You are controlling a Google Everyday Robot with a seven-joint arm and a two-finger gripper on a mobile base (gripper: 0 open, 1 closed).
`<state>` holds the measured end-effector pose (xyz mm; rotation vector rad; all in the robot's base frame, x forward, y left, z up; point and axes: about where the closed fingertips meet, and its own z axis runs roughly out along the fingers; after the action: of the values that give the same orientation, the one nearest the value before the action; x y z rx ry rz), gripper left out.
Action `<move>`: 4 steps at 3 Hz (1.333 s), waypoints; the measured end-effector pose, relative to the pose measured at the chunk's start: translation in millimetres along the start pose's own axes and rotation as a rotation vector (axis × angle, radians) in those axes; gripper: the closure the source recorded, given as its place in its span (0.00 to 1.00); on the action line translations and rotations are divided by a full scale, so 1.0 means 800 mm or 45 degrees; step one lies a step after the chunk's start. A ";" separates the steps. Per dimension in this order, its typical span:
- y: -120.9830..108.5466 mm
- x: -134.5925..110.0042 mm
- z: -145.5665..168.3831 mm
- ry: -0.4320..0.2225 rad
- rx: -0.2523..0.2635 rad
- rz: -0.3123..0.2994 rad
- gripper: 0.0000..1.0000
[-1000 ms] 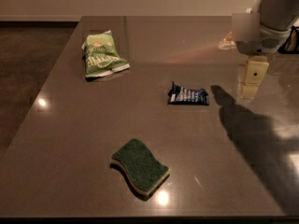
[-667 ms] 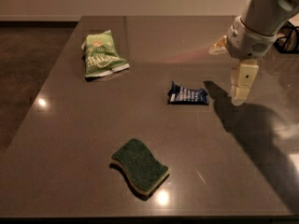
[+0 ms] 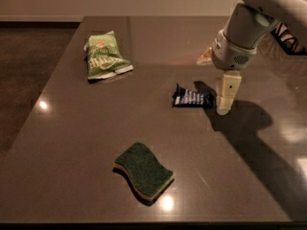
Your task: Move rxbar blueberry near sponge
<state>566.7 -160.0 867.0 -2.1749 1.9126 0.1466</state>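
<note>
The rxbar blueberry, a small dark-blue wrapper with white lettering, lies flat at the middle right of the brown table. The sponge, dark green on top with pale yellow foam below, lies near the table's front edge, left of and nearer than the bar. My gripper hangs from the arm at the upper right, pointing down just right of the bar's right end, low over the table. It holds nothing.
A light green chip bag lies at the back left of the table. The small tan piece at the arm's wrist is the gripper's other finger. The table's left edge borders dark floor.
The arm has moved left and down, bringing the gripper from well right of the bar to right beside its right end. The bar, sponge and bag have not moved.
</note>
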 end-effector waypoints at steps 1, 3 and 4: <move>-0.002 -0.021 0.022 -0.001 -0.016 0.016 0.00; 0.001 -0.042 0.046 0.017 -0.050 0.051 0.14; 0.001 -0.042 0.049 0.024 -0.060 0.071 0.37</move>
<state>564.4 -118.0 836.8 -2.1611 2.0006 0.1834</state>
